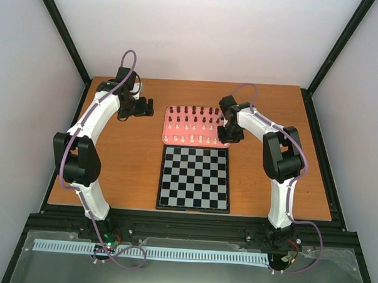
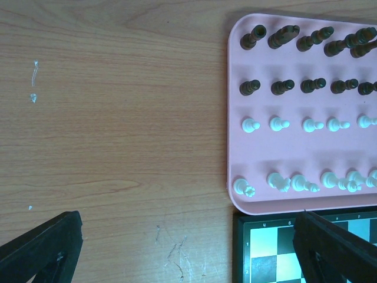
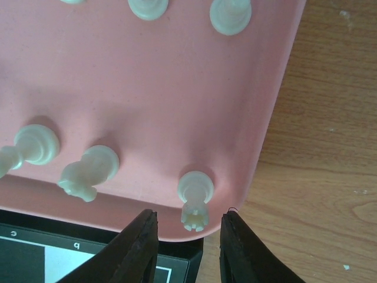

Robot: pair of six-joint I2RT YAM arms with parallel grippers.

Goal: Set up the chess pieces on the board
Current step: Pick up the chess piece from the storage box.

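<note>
All the chess pieces stand on a pink tray (image 1: 166, 139) just beyond the board (image 1: 195, 179). The dark pieces (image 2: 250, 87) fill the two far rows and the white pieces (image 2: 250, 125) the two near rows. My right gripper (image 3: 189, 217) hovers over the tray's near right corner (image 3: 147, 88). It is open, with a white rook (image 3: 195, 203) between its fingers and a gap on each side. My left gripper (image 2: 188, 227) is wide open and empty above bare wood, left of the tray (image 2: 235, 71) and the board's corner (image 2: 265, 247). No piece shows on the board.
The wooden table (image 1: 125, 164) spreads to both sides of the board and tray. A black frame rail (image 1: 185, 229) runs along the near edge by the arm bases. White walls and black corner posts close in the sides and back.
</note>
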